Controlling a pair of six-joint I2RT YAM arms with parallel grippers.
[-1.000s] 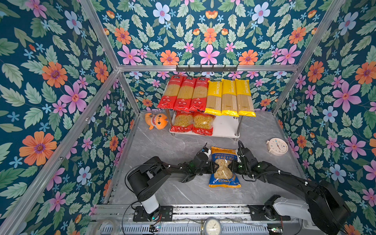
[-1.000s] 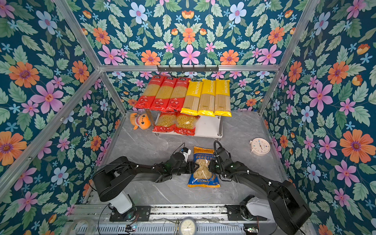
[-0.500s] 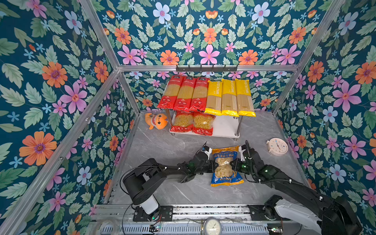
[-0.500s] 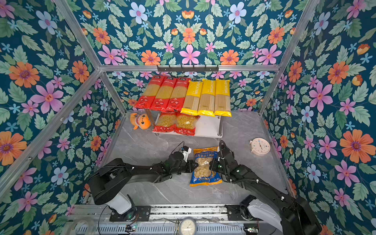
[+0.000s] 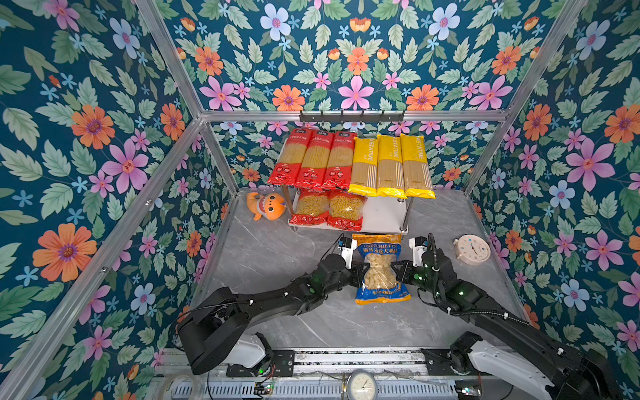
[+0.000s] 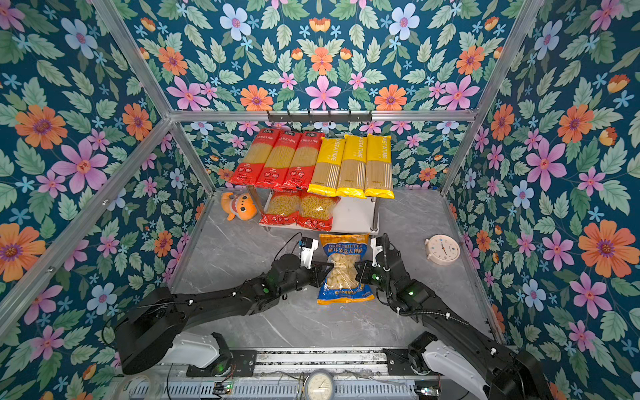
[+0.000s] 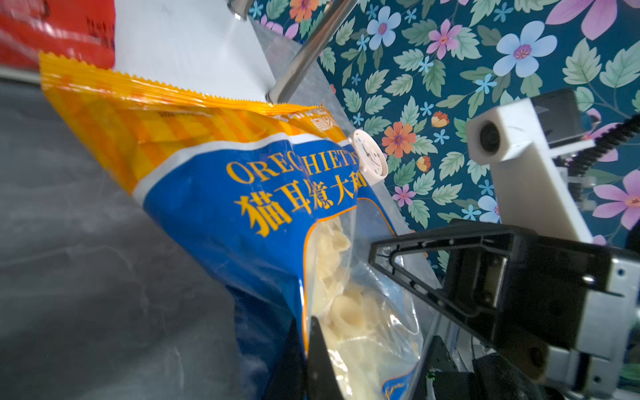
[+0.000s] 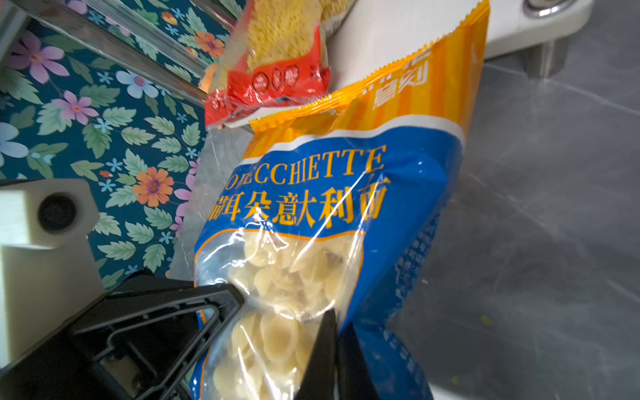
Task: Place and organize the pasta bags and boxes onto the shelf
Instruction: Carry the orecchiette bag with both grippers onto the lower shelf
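Left gripper (image 5: 360, 270): jaws closed on the left edge of the blue-and-yellow bag (image 5: 379, 251), at about mid-length; in the left wrist view its dark finger (image 7: 320, 360) presses on the clear window over the pale shell pasta. Right gripper (image 5: 395, 269): jaws closed on the opposite, right edge of the same bag, at the same level; the film puckers inward between the two grips, so the bag is narrow at the waist. Both arms reach in from the near side, the left one from the left and the right one from the right.

Bag position: lengthwise, yellow serrated end toward the shelf (image 5: 384, 214) and just short of the lower board's front edge; blue end toward the robot bases; whether that end touches the grey marbled table (image 5: 277, 252) cannot be told.

Shelf, top board: three red spaghetti packs (image 5: 313, 159) side by side on the left, three yellow spaghetti packs (image 5: 391, 166) side by side on the right, all overhanging the front. Lower board: two red short-pasta bags (image 5: 327, 209) on the left half; right half bare white.

Surroundings: orange plush toy (image 5: 266, 206) just left of the shelf; white clock (image 5: 471, 250) lying face up on the table right of the right gripper; black hook rail (image 5: 351, 117) on the back frame above the shelf.
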